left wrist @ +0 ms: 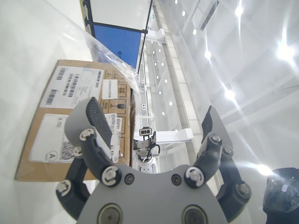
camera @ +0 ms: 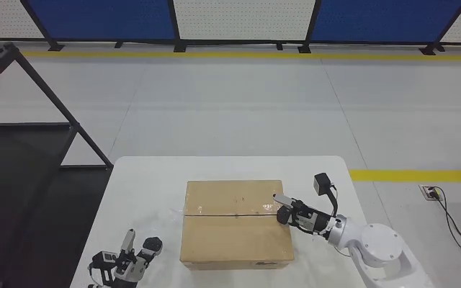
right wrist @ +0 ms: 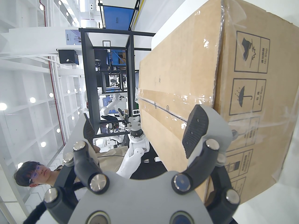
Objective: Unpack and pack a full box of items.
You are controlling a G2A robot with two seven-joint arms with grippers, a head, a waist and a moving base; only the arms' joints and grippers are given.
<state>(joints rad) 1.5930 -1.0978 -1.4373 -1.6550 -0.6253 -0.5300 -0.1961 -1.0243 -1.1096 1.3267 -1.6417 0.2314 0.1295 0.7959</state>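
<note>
Early stage: the box point(camera: 236, 223) stands closed, seam taped, in the middle of the bench point(camera: 137, 180), nothing unpacked; right jaws spread open at the seam's end, left jaws released off the box's other side.

Matt brown cardboard makes up the box point(camera: 236, 223), its top seam sealed with glossy clear tape point(right wrist: 168, 103) that wrinkles and catches the light at the corners. White paper labels point(left wrist: 70, 87) lie flat and smooth on one side. The table point(camera: 144, 187) is smooth and white, and a crinkled transparent plastic film point(left wrist: 112, 57) glints above it. The left hand point(left wrist: 151, 108) and right hand point(right wrist: 142, 117) show matt grey shells, black finger links, polished metal screws point(left wrist: 111, 174) and dark pads point(right wrist: 196, 129) with a finely textured, rubbery look.
</note>
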